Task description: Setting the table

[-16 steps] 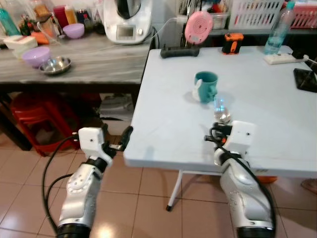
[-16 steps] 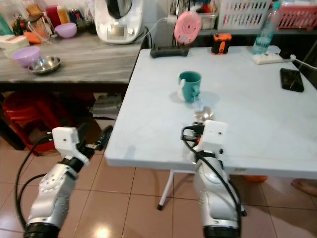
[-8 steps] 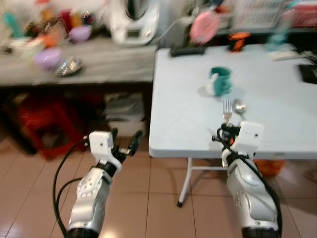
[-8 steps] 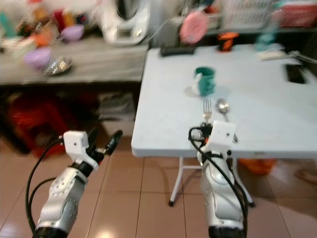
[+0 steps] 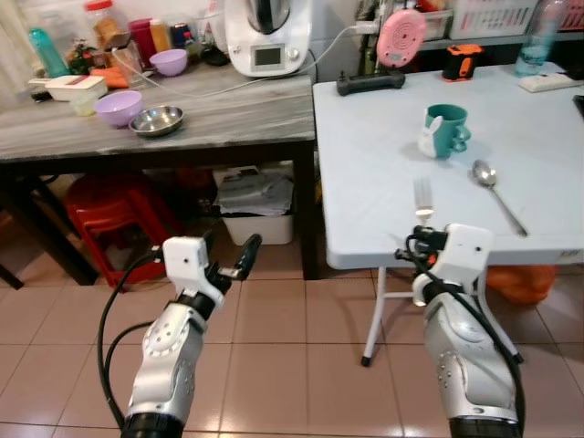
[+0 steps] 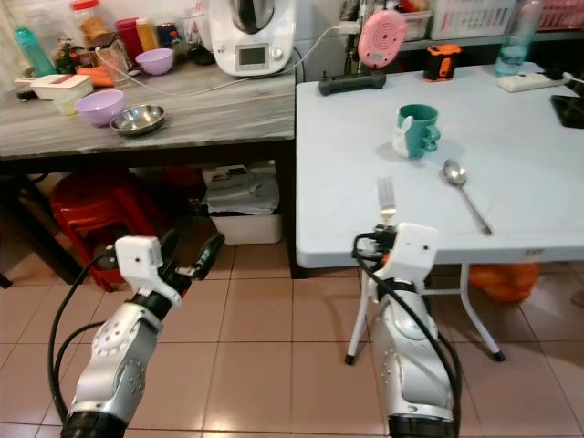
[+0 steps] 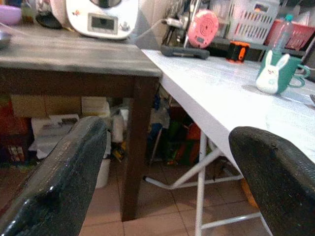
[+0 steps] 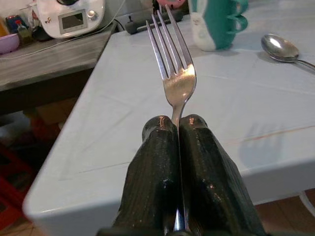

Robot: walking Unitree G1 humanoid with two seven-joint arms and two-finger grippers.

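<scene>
My right gripper (image 8: 178, 124) is shut on the handle of a silver fork (image 8: 172, 59), tines pointing up and away over the front edge of the white table (image 5: 383, 164). A silver spoon (image 5: 493, 187) lies on the table, right of the fork (image 5: 422, 196). Behind them stands a teal mug (image 5: 444, 130) with a white bunny on it. My left gripper (image 5: 239, 260) is open and holds nothing, high above the tiled floor, left of the white table.
A grey wooden table (image 5: 228, 96) on the left carries purple bowls, a steel bowl (image 5: 157, 120) and a white appliance (image 5: 267, 36). Red stools (image 5: 109, 214) stand under it. A black power strip (image 5: 370, 83) and a pink disc (image 5: 402, 36) sit at the white table's back.
The whole view has shifted: the white table now sits further right and further off. My right gripper still holds the fork. The spoon lies on the table.
</scene>
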